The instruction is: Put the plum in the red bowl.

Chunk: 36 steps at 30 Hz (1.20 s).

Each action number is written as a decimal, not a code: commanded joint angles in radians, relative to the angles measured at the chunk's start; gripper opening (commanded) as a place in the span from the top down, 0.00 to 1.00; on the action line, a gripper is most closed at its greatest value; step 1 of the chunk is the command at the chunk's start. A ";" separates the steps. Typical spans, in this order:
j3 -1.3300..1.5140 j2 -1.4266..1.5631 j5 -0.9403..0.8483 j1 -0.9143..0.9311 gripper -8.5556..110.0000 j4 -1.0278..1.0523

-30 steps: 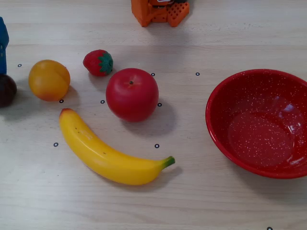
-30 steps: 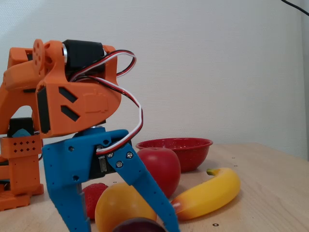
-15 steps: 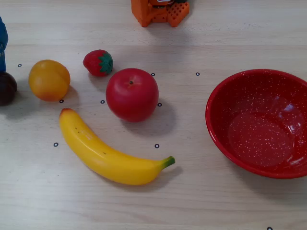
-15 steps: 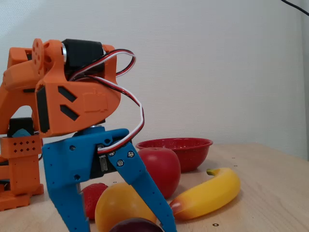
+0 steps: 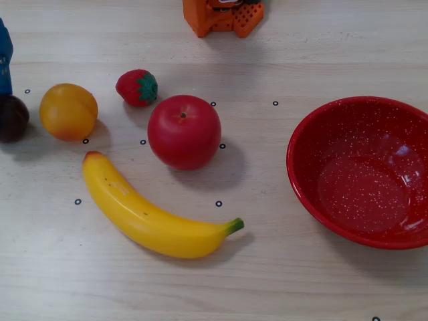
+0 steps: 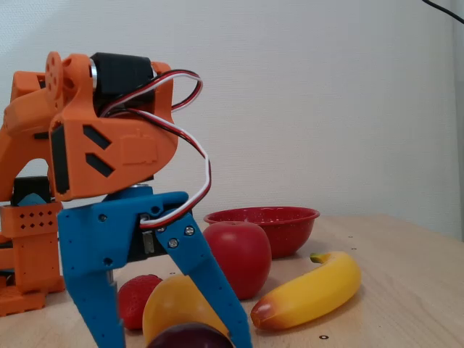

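Blue gripper (image 6: pixel 163 341) straddles the plum (image 6: pixel 190 337) with fingers spread, far left of the red bowl (image 5: pixel 361 172).

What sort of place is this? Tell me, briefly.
Probably a hobby or lab tabletop for robot practice: a light wooden table with small printed marker rings, toy-like fruit such as the banana, and a 3D-printed-looking gripper against a plain white wall.

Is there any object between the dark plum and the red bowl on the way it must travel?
Yes. In the top fixed view the small dark purple plum lies at the left edge and the large speckled red bowl at the right. The round orange fruit, the big red apple and the yellow banana lie between them.
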 commanded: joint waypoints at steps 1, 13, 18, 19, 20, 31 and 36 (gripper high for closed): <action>-0.109 0.212 -0.055 0.057 0.93 0.058; -0.167 0.509 -0.259 0.278 0.93 0.196; -0.169 0.630 -0.359 0.414 0.93 0.276; -0.169 0.653 -0.382 0.446 0.93 0.298; -0.167 0.680 -0.402 0.482 0.93 0.324; -0.147 0.896 -0.759 0.985 0.93 0.468; -0.080 0.954 -0.916 1.220 0.93 0.468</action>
